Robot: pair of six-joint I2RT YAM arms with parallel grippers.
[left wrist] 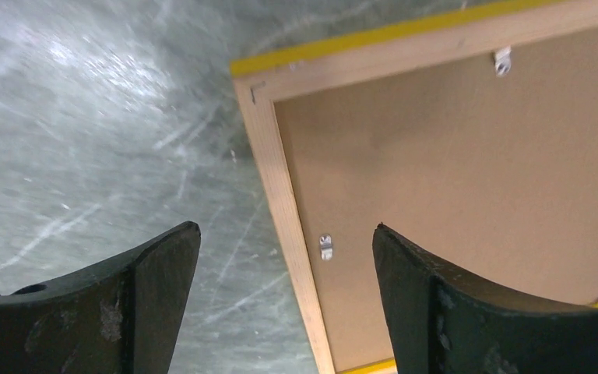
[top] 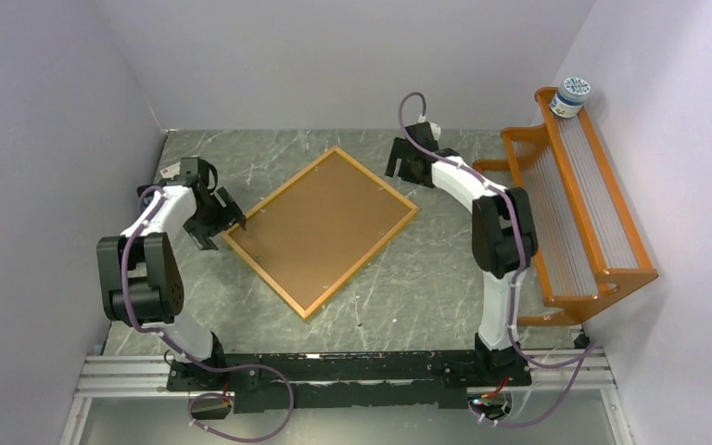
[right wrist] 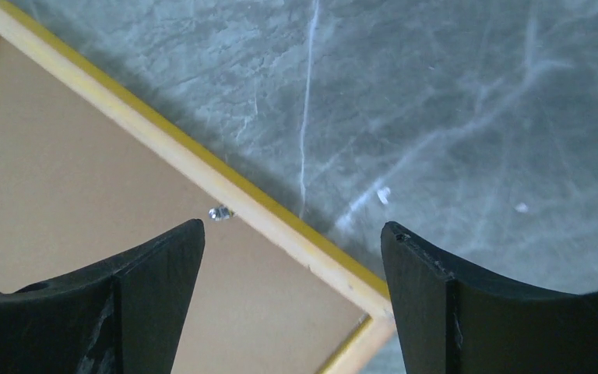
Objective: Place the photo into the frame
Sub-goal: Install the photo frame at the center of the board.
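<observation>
The frame (top: 378, 177) lies back side up in the middle of the table, turned like a diamond. A brown backing panel (top: 320, 227) fills it, with small metal clips (left wrist: 325, 246) along its edge. The photo is not visible in any view. My left gripper (top: 225, 215) hovers open over the frame's left corner, and the wooden border (left wrist: 284, 195) runs between its jaws (left wrist: 288, 227). My right gripper (top: 406, 159) is open above the frame's upper right edge. Its jaws (right wrist: 293, 224) straddle the yellow border (right wrist: 202, 167) near a corner. Neither gripper holds anything.
An orange slatted rack (top: 579, 209) stands along the right wall, with a blue-and-white jar (top: 572, 95) on its far end. Walls close in the table on the left, back and right.
</observation>
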